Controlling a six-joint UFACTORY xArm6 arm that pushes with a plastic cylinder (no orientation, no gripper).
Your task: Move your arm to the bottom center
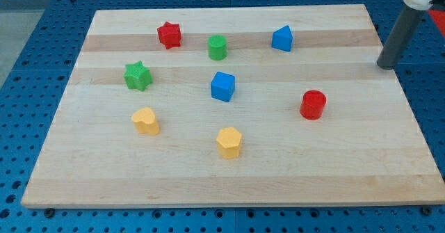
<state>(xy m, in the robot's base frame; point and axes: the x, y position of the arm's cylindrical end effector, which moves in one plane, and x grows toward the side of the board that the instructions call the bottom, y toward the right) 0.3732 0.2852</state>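
Currently my tip (pixel 386 67) sits at view's right, upper part, at right edge of table (pixel 229 181). End effector is plain dark grey rod with pale collar at top, pointing straight down; no jaws, holding nothing, touching no block. Nearest blocks: red cylinder (pixel 313 104) below-left, blue wedge-like block (pixel 281 38) further left. Also on table: red star (pixel 169 35), green cylinder (pixel 217 47), green star (pixel 138 76), blue cube (pixel 223 86), yellow block (pixel 146 121), yellow hexagonal block (pixel 229 142).
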